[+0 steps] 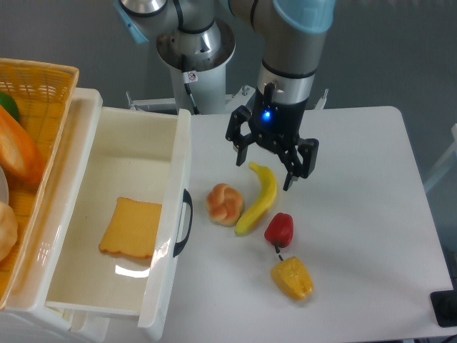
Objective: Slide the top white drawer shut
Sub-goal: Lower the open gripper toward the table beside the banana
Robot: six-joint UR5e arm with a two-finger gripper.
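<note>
1. Your target, the top white drawer [86,286], stands pulled well out at the left side of the table [371,214]: a deep, glossy white plastic tray whose long front panel faces the table's middle.
2. A black curved handle [183,223] sits at the centre of that front panel, its bow pointing toward the food items on the table.
3. Inside the drawer, a slice of toast [131,228] lies flat on the floor of the tray, close to the front panel; the remaining floor is bare white plastic with a bright glare near the toast.
4. A yellow woven basket [43,93] sits along the drawer's far left edge, holding bread-like and orange items only partly in view.
5. Your gripper [265,174] hangs over the table to the right of the drawer, fingers spread apart and holding nothing.
6. Its fingertips hang high above the upper end of a banana [259,199]; they do not touch it.
7. Beside the banana lie a bread roll [225,204], a red pepper [279,229] and a yellow pepper [292,279], all apart from the drawer.
</note>
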